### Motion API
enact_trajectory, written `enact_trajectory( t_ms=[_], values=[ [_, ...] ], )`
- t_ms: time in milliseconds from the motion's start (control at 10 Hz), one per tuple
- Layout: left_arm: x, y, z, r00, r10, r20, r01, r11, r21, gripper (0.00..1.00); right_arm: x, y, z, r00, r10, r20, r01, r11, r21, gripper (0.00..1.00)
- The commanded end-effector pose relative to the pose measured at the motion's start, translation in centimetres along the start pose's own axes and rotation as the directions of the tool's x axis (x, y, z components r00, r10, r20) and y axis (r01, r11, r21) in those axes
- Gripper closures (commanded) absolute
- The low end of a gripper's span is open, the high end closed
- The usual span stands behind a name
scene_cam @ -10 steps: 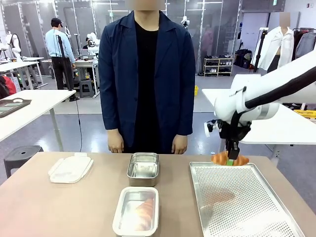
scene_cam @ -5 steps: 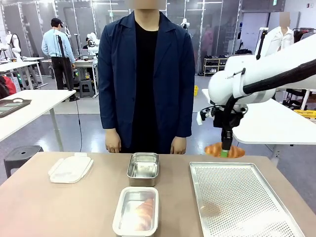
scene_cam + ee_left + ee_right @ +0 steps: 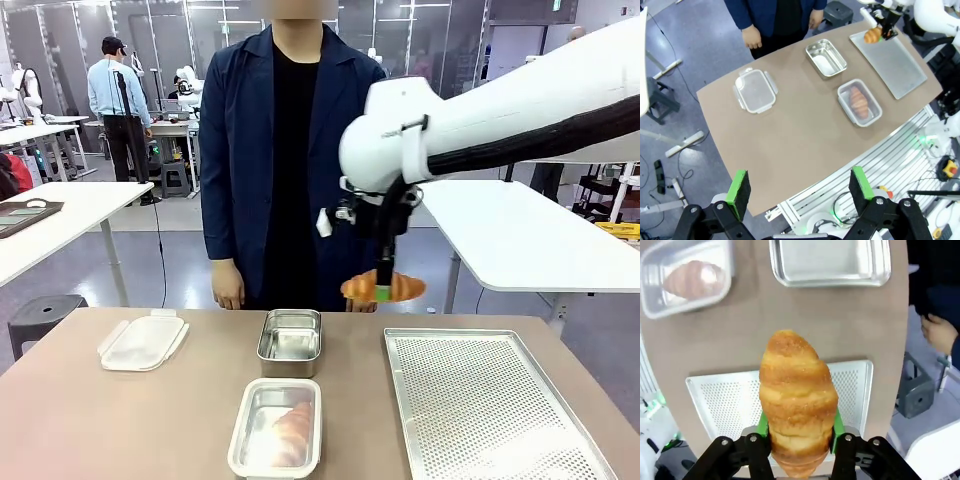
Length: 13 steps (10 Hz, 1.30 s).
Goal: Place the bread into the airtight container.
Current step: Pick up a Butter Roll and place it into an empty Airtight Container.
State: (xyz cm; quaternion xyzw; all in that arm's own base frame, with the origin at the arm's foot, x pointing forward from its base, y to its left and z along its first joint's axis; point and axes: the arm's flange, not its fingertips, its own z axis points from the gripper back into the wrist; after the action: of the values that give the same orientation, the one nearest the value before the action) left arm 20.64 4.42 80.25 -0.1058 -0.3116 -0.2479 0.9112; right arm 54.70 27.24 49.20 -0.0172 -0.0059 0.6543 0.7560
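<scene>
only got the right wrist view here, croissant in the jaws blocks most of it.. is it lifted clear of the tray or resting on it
Observer: Lifted clear. The front view shows the croissant hanging from the right arm's jaws high above the table, near the tray's far left corner.
Operator: ok where's the lid, can't see one
Observer: A clear lid lies flat on the table's left side, left of the steel container.
Operator: left arm in the way?
Observer: Unlikely. The left wrist view looks down from high over the table's near edge, and the left arm's jaws stand open, pads bare.
</scene>
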Motion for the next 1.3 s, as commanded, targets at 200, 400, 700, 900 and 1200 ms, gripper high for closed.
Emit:
enact_trajectory(
  t_ms=[200,400,700,900,1200],
  values=[
    [0.1,-0.1,0.2,1.000,-0.008,-0.006,0.008,1.000,-0.010,0.00,8.0,-1.1,-1.3,0.999,-0.028,-0.036,0.028,1.000,-0.009,0.48],
    [0.1,-0.1,0.2,1.000,-0.008,-0.006,0.008,1.000,-0.010,0.00,10.1,-1.0,-2.1,0.999,-0.039,-0.003,0.039,0.998,-0.051,0.48],
    [0.1,-0.1,0.2,1.000,-0.008,-0.006,0.008,1.000,-0.010,0.00,10.2,-0.7,-2.5,1.000,-0.008,0.017,0.008,1.000,-0.029,0.48],
    [0.1,-0.1,0.2,1.000,-0.008,-0.006,0.008,1.000,-0.010,0.00,10.2,-0.7,-2.5,1.000,-0.008,0.017,0.008,1.000,-0.029,0.48],
    [0.1,-0.1,0.2,1.000,-0.008,-0.006,0.008,1.000,-0.010,0.00,10.2,-0.7,-2.5,1.000,-0.008,0.017,0.008,1.000,-0.029,0.48]
  ],
)
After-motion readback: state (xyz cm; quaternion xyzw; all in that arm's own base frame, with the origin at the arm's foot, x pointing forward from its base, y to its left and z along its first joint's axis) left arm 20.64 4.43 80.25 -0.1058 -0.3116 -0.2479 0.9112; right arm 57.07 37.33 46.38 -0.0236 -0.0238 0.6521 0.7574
